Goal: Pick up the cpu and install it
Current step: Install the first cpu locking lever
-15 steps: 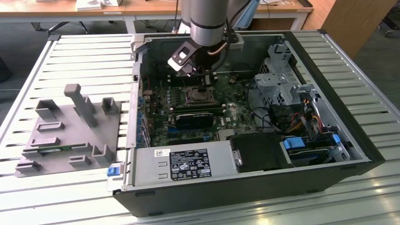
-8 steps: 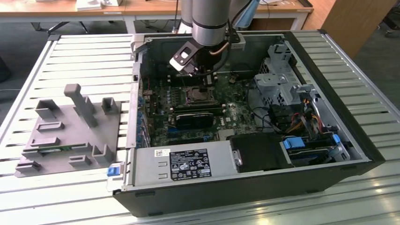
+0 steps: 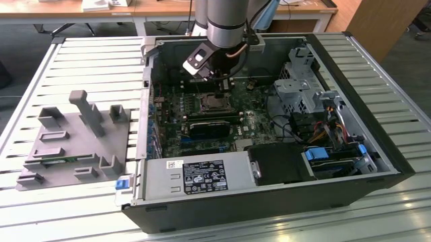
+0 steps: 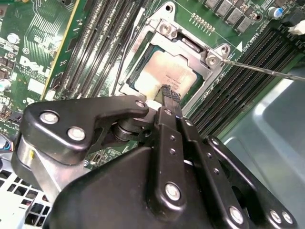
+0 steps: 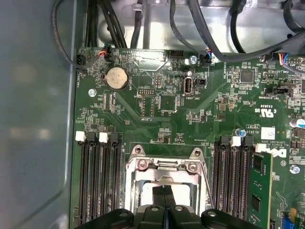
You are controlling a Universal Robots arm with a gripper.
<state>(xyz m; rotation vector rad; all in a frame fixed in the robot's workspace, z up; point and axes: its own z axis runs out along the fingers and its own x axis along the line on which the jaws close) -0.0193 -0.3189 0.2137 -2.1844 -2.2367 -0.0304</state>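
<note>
Hovering inside the open computer case (image 3: 283, 206), the claw (image 4: 168, 91) has its fingers pinched together on nothing, tips at the near edge of the cpu (image 4: 167, 71), which lies flat in the socket frame (image 4: 190, 45) directly beneath. Placement looks done and seating is the step in hand. With the thin lever (image 4: 267, 70) apparently unlatched, further work calls for a gentle touch that keeps the chip square.

**A Big Table in a Work Room**

A pale table (image 3: 40, 65) made of long strips is standing on a dark grey floor (image 3: 17, 43). Wooden desks (image 3: 40, 11) are sitting behind it. Bright light is shining on the strips.
</note>
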